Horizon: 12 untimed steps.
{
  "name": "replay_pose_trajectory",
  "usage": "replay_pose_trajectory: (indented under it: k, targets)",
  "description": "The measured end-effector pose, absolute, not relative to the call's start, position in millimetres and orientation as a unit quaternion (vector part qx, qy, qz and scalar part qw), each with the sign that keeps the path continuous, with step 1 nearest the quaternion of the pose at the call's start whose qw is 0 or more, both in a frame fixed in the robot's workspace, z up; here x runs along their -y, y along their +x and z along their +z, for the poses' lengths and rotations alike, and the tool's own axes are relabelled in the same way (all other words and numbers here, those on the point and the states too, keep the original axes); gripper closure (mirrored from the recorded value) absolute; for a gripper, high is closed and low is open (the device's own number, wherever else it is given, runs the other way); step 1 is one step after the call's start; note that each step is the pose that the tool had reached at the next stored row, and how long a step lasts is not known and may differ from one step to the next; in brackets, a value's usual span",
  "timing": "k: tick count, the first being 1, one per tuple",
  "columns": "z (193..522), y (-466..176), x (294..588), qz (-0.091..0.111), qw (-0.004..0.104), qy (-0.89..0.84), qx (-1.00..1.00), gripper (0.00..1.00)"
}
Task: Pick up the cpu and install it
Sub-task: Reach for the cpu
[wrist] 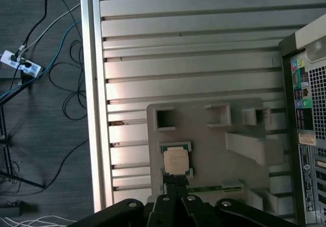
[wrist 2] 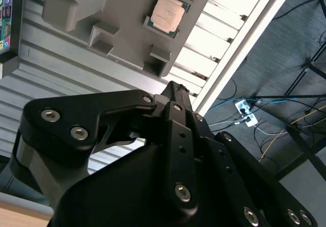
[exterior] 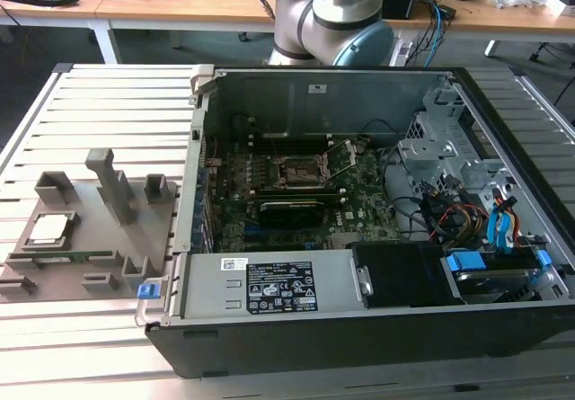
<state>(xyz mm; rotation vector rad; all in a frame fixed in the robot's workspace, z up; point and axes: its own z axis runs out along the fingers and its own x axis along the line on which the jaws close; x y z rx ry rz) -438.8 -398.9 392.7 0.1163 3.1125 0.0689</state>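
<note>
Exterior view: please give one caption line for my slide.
The cpu rests on the grey fixture plate beside the open computer case.

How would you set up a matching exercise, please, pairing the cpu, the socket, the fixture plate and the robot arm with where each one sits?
Things:
1. cpu
2. socket
3. fixture plate
4. robot arm

Places:
A. behind the computer case, as the exterior view sees it
B. on the slatted table, on the exterior view's left of the case
C. on the fixture plate
D. on the motherboard inside the open case

Pairs: 1-C, 2-D, 3-B, 4-A.
</note>
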Motion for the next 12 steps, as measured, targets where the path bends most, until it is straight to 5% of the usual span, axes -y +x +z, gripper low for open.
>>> replay_pose_trajectory:
  k: [12]
  targets:
    - [389, -419, 399, 0.013, 0.012, 0.037, -0.999, 0.89]
